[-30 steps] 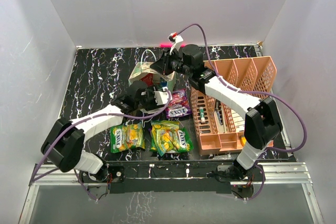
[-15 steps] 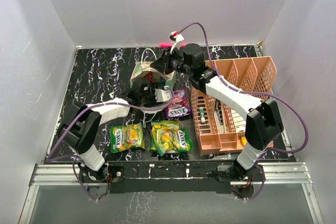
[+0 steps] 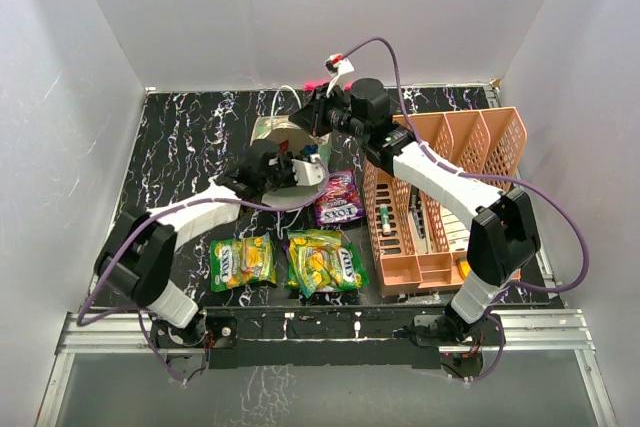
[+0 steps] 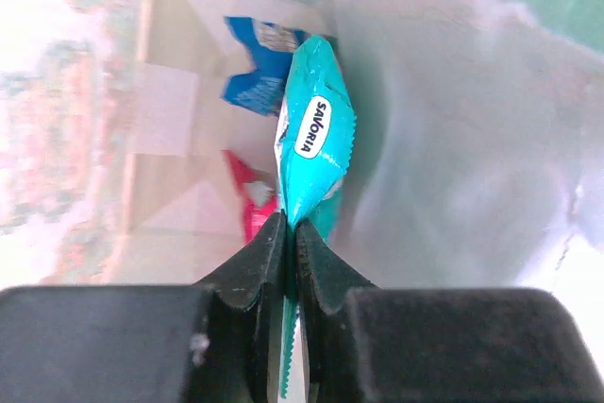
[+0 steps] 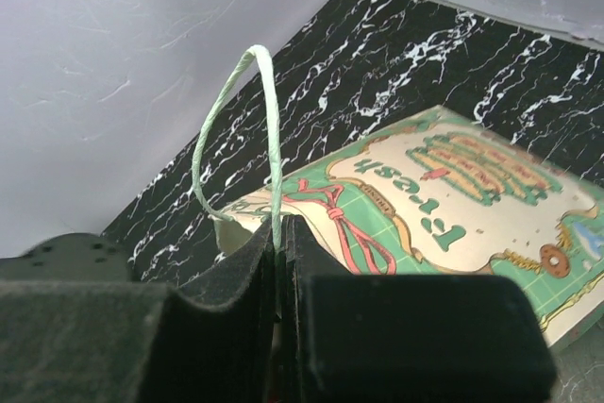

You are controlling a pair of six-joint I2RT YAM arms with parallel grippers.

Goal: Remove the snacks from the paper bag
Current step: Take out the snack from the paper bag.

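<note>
The paper bag (image 3: 272, 133) lies at the back middle of the table; its printed side shows in the right wrist view (image 5: 444, 186). My right gripper (image 5: 280, 233) is shut on the bag's cord handle (image 5: 269, 129), holding it up. My left gripper (image 4: 290, 233) is inside the bag, shut on the edge of a teal snack packet (image 4: 316, 139). A blue packet (image 4: 255, 68) and a red packet (image 4: 247, 195) lie deeper in the bag. On the table lie a purple-pink packet (image 3: 340, 199) and three yellow-green packets (image 3: 242, 261) (image 3: 324, 263).
A peach slotted organiser (image 3: 440, 197) with small items stands at the right, under my right arm. White walls close in the back and sides of the black marbled table (image 3: 180, 147).
My left gripper has moved toward the back into the bag's mouth. My right gripper has stayed at the bag's handle, lifting slightly.
</note>
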